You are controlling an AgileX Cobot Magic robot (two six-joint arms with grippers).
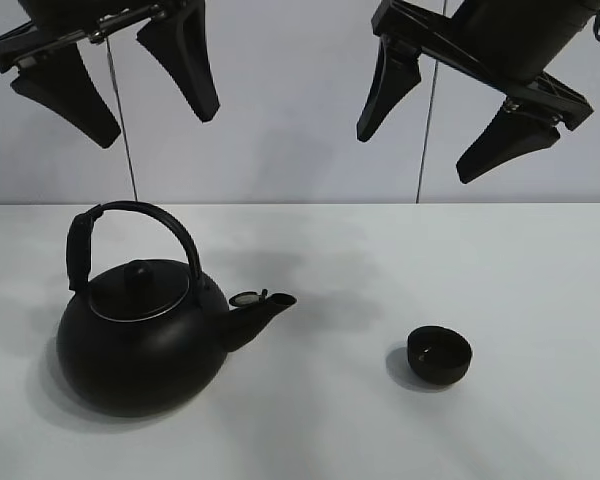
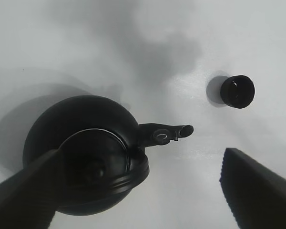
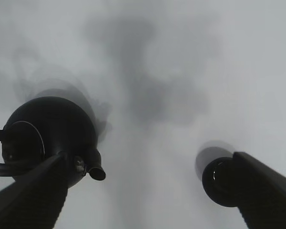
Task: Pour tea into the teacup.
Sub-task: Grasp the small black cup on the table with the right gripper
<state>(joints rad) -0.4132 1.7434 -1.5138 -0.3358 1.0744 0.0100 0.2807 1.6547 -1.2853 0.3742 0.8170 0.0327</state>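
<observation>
Teacup upright on white table, at 3 o'clock from black kettle, well apart from its spout. Left gripper hangs high above kettle, jaws wide, empty. Right gripper high above teacup, likewise wide, empty.

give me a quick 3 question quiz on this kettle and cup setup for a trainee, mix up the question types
1. True or false: the left gripper is shut on the handle of the kettle.
2. In the high view, the kettle's spout points toward: A) the teacup; B) the back wall; C) the left edge of the picture.
3. Fill in: the lid is ___ the kettle.

Key
1. False: the left gripper hangs open above the table, and so does the right gripper.
2. A
3. on
</observation>
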